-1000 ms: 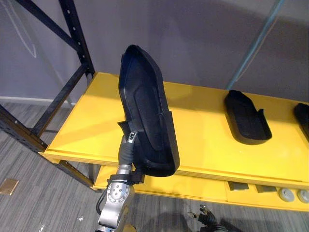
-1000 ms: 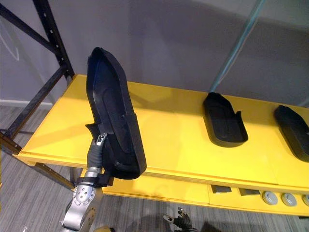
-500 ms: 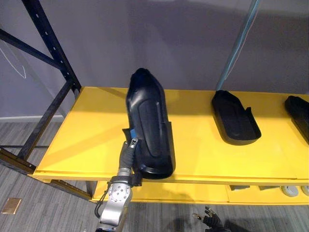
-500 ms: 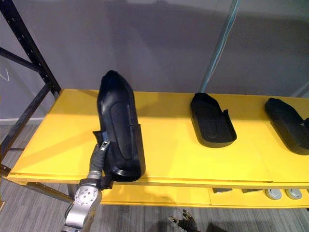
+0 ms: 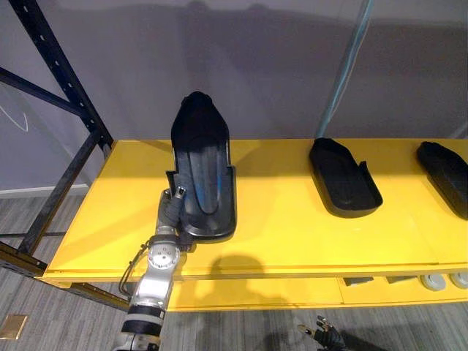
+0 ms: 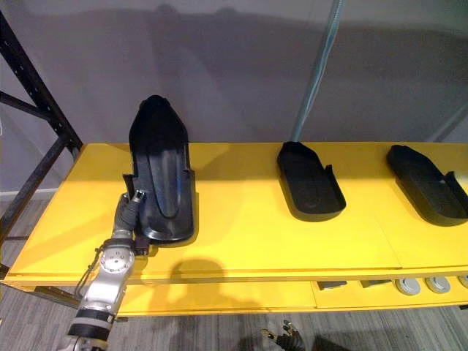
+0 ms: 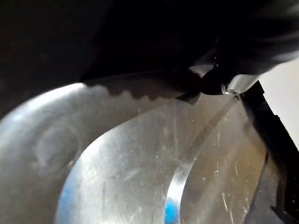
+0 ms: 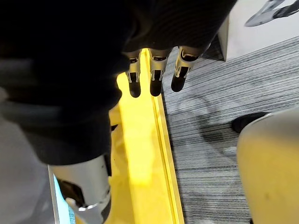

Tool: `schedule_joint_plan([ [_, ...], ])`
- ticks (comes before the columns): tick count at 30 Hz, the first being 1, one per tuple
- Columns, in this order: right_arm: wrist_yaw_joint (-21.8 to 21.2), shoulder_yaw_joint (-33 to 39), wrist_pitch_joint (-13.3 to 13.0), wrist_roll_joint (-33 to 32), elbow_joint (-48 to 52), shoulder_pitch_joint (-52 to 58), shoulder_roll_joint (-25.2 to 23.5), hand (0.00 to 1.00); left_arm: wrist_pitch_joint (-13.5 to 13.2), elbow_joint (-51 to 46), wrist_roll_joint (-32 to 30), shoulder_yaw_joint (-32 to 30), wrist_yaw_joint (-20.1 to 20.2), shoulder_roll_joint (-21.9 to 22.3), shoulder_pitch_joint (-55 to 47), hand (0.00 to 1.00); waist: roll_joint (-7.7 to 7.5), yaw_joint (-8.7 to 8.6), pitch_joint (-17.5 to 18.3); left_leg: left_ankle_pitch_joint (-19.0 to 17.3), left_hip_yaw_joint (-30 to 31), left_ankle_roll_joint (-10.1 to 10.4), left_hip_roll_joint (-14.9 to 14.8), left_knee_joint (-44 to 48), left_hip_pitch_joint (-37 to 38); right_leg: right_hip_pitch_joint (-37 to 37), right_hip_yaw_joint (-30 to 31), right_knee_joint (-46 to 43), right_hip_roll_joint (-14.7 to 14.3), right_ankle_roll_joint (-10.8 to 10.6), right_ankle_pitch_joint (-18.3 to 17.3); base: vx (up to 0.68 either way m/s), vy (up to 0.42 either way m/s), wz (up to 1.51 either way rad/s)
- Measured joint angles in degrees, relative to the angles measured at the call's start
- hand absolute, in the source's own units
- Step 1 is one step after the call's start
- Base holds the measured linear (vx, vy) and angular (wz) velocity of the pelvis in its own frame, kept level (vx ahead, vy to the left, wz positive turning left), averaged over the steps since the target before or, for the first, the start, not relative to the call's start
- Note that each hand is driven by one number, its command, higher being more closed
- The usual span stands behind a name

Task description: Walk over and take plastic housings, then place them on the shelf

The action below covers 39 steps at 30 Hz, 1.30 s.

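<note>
Yellow is the colour of the long shelf (image 5: 292,234) that is stretching across in front of a grey wall (image 5: 256,58). Black rack (image 5: 62,73) posts are standing at its left end, and a pale blue pole (image 5: 344,66) is leaning up behind it. Grey striped floor (image 8: 210,116) is showing below. Three black housings are sitting in a row over the top board. The left housing (image 5: 203,168) is tilting, with its narrow far tip raised toward the wall and its wide near end low by the front edge; I cannot tell if that end is touching the board. The middle housing (image 5: 342,179) is lying flat, hollow side up, well apart from the left one. The right housing (image 6: 428,183) is lying flat too, near the right end. The left hand (image 5: 170,210) is reaching up from below the front edge and is gripping the left housing at its near left corner, with its thumb (image 7: 236,83) pressing on the hollow inside. The right hand (image 8: 155,70) is hanging down beside a yellow shelf edge with its fingers straight and loose, holding nothing. Small grey round bits (image 6: 437,284) are lying on the lower board, under the right end.
</note>
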<state>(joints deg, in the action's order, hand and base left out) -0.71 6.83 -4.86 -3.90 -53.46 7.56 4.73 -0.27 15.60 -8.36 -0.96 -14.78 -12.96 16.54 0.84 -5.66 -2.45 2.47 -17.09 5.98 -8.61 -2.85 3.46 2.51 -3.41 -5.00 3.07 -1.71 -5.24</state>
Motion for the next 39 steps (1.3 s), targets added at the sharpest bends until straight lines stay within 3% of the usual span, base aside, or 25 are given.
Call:
schedule_joint_plan([
  [9,-0.5,-0.1,0.1,0.2,0.2,3.5,1.6,0.00,3.4,9.0,-4.2,-3.3,-0.1,-1.7,4.8,1.00,0.56,-1.80,-0.4,2.0,-0.3,-0.7,0.8,-2.4,-1.2,-2.6,1.3,1.5,0.1,-0.4,1.6,-0.18,0.009,-0.07],
  [21,-0.6,-0.3,0.0,0.2,0.6,5.3,1.6,0.00,5.0,22.0,-4.2,-6.4,0.0,-5.8,14.5,1.00,-0.05,-1.99,-2.8,2.7,-0.3,-0.7,0.6,-2.1,-3.3,-4.0,1.6,2.6,-0.3,-0.7,2.9,-0.01,0.004,-0.01],
  [22,-0.6,-0.3,-0.1,0.2,0.6,5.2,1.6,0.00,4.9,22.9,-4.1,-6.6,0.0,-6.2,15.8,0.00,-0.12,-2.01,-2.9,2.7,-0.3,-0.7,0.6,-2.1,-3.6,-4.0,1.6,2.6,-0.3,-0.6,2.9,0.10,-0.006,0.00],
  [26,-0.6,-0.8,-0.2,0.2,0.0,4.3,1.8,0.00,4.9,26.1,-4.2,-6.6,-0.1,-7.9,17.9,0.00,-0.33,-3.17,-3.2,2.7,-0.2,-0.7,0.6,-2.1,-3.4,-3.6,1.4,2.8,-0.4,-0.5,3.0,0.07,-0.004,0.02],
  [39,-0.5,-1.4,-0.9,0.2,0.0,3.9,1.8,0.00,3.2,27.0,-4.2,-4.3,0.0,-8.3,19.4,0.00,-1.03,-3.09,-5.0,2.7,0.0,-0.7,0.6,-2.1,-2.5,-2.9,1.4,3.4,-0.4,-0.4,3.0,-0.05,0.010,0.00],
])
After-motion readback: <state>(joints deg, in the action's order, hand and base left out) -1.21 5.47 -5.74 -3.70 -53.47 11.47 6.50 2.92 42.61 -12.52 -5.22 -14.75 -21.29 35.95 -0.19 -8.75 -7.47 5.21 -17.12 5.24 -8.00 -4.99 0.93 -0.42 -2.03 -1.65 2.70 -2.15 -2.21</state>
